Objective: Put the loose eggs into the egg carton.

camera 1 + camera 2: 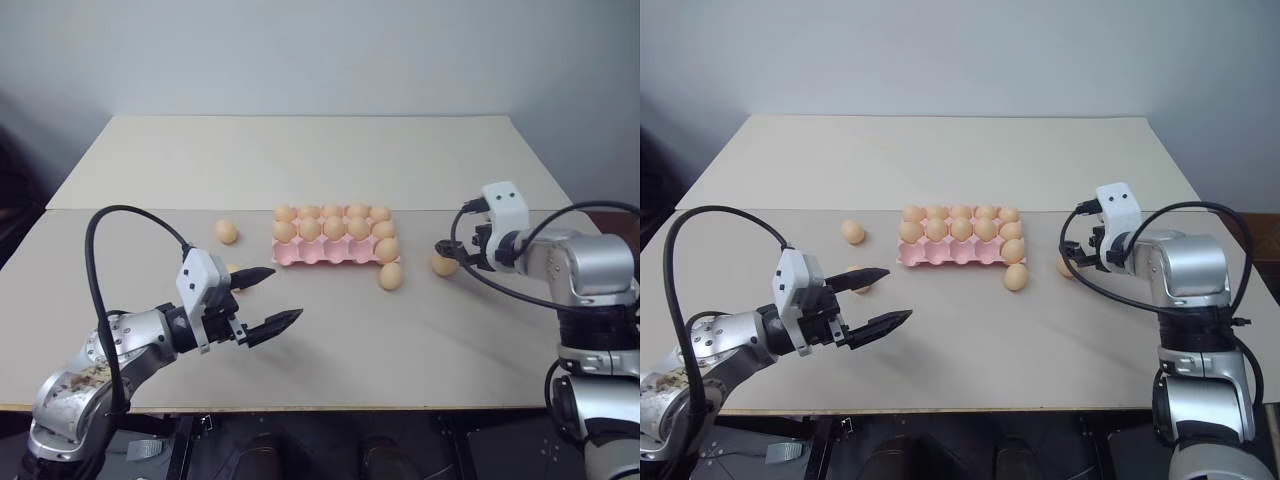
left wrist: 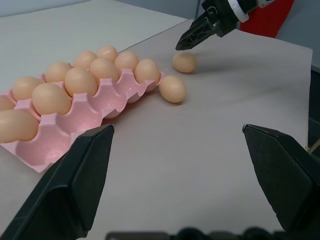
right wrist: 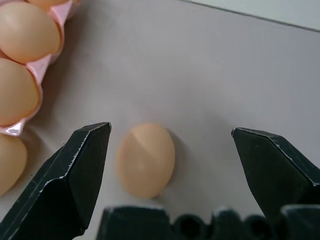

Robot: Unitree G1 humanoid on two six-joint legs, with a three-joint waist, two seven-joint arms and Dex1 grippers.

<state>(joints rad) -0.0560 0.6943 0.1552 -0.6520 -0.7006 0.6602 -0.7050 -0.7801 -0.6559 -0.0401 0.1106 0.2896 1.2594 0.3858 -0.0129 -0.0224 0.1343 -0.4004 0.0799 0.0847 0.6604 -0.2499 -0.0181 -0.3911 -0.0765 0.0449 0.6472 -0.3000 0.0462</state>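
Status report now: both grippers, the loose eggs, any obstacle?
Left gripper open, empty. Right gripper open over far-right loose egg, not touching. Four loose eggs on table; egg carton front row empty except for one egg at the right end. Nothing blocking.

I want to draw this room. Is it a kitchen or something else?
Probably a robot test room, not a kitchen: a plain bare table against a blank wall, with only a pink egg carton, loose eggs and robot arms.

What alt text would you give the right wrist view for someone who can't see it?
The right gripper, its two black fingers wide open, hovers over one small tan-orange egg lying on the pale beige table. To one side is the pale pink egg carton, its cups holding more eggs.
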